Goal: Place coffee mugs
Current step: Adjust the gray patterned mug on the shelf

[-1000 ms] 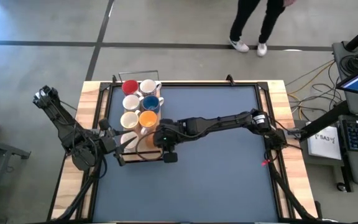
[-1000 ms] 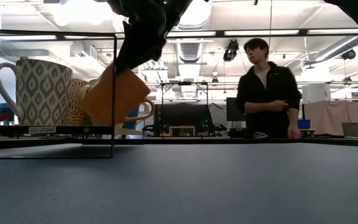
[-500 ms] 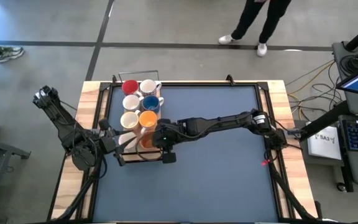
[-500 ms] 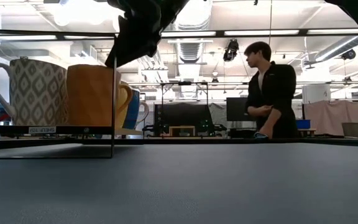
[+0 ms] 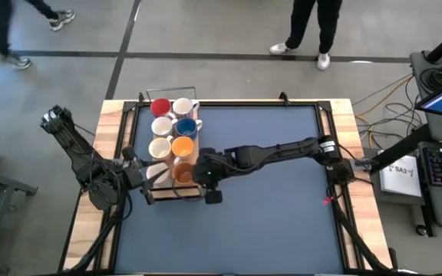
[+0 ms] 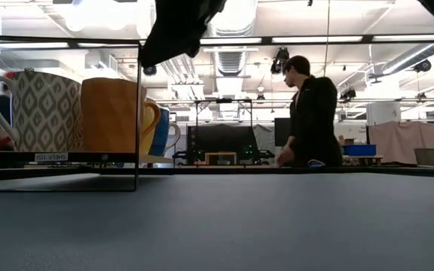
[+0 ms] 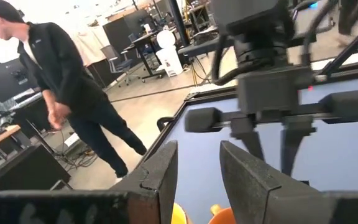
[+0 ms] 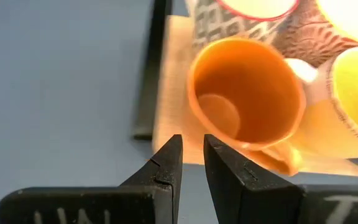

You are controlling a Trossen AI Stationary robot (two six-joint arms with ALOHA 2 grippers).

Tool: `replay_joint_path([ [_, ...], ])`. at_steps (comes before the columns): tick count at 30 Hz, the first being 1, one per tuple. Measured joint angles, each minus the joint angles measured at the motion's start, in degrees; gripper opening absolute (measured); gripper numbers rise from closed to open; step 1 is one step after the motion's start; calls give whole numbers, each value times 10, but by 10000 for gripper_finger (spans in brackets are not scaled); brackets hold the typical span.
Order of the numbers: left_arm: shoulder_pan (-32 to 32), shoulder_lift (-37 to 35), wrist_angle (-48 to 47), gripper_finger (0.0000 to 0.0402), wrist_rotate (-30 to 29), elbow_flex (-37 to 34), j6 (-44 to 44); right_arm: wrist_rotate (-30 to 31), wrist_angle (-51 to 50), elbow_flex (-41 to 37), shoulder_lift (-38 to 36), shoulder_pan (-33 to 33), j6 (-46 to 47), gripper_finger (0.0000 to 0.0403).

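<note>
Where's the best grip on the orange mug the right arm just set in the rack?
Probably the rim wall of the orange mug, from above on the side facing the open mat: it stands upright and mouth-open, with other mugs crowding the far sides. The right gripper hovers there, empty.

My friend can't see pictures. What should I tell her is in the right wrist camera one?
An empty orange mug stands upright on a wooden tray, seen from just above, with the right gripper close over its near side, fingers nearly together and holding nothing. Patterned mugs crowd behind it, a cream-yellow one sits beside it, and the blue table lies alongside the tray.
</note>
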Motion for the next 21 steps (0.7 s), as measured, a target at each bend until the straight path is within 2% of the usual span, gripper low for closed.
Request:
replay_joint_path([
  [5, 1, 0, 0, 86, 7, 2, -27, 2, 43, -64, -37, 15, 0, 54],
  [9, 13, 5, 0, 39, 77, 22, -60, 1, 103, -145, -87, 26, 5, 54],
  [12, 16, 19, -13, 6, 95, 33, -109, 0, 154, -212, -126, 37, 5, 54],
  [14, 18, 31, -46, 6, 101, 43, -161, 0, 200, -260, -150, 44, 5, 54],
  [17, 23, 50, -137, 2, 142, 66, -274, 0, 265, -333, -186, 54, 5, 54],
  [21, 56, 83, -317, 0, 212, 126, -475, 0, 339, -416, -233, 59, 5, 54],
])
